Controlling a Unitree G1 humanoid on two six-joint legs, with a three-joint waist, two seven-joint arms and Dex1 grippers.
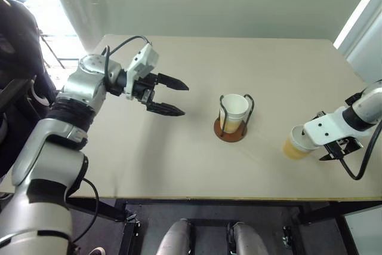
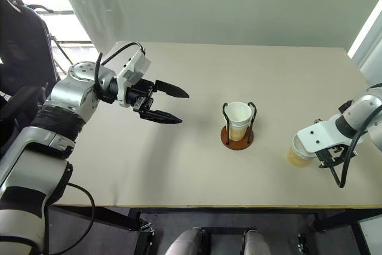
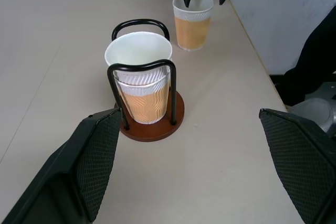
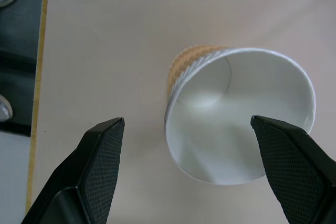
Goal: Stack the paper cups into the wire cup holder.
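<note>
Nearest the front edge of the bench (image 1: pixel 179 171), on the robot's right: a single paper cup (image 1: pixel 296 142) stands upright on the bare top, yellow-tan wall, white rim, white inside, empty. The right tool (image 4: pixel 189 166) hangs above it, pointing steeply down — fingers spread wide. In the right wrist view one finger (image 4: pixel 100 158) sits off to one side of the cup with clear bench between them, while the other finger (image 4: pixel 294 161) overlaps the rim on the opposite side; whether it touches the rim cannot be told. Nothing is gripped.

Mid-bench: the wire cup holder (image 1: pixel 230 129), reddish-brown disc base with black wire loops rising around its load. Inside it, paper cups are nested (image 3: pixel 139 80) — two white rims show one above the other in the left wrist view, the top rim standing about level with the tops of the loops. The stack sits upright inside the loops. The holder is well apart from the lone cup.

Further back on the robot's left: the left tool (image 1: pixel 169 97) hovers above the bench, pointing across toward the holder and slightly down, fingers wide, nothing between them. It is well apart from the holder.
</note>
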